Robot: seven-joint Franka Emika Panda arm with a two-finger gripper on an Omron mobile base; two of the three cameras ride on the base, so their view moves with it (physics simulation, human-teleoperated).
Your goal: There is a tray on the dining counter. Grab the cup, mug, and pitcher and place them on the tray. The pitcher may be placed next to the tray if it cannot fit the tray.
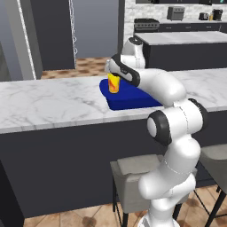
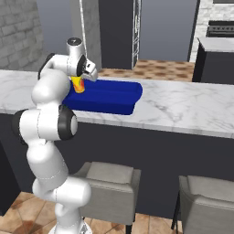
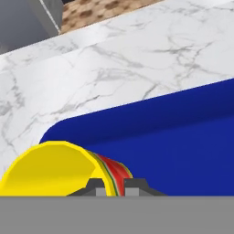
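Marble-topped bench (image 1: pixel 44 104) carries dark blue tray (image 1: pixel 133 99) near front edge. White arm reaches over tray's left end. Fingers (image 3: pixel 112 186) pinching rim wall of yellow cup (image 3: pixel 55 169), cup held above tray surface.

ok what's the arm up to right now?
The white arm has its claw shut on the rim of the yellow cup, holding it over the left end of the dark blue tray on the marble dining counter. Whether the cup's base has touched the tray can't be told from these views. The rest of the tray is bare, so the cup looks like the first vessel to get there.
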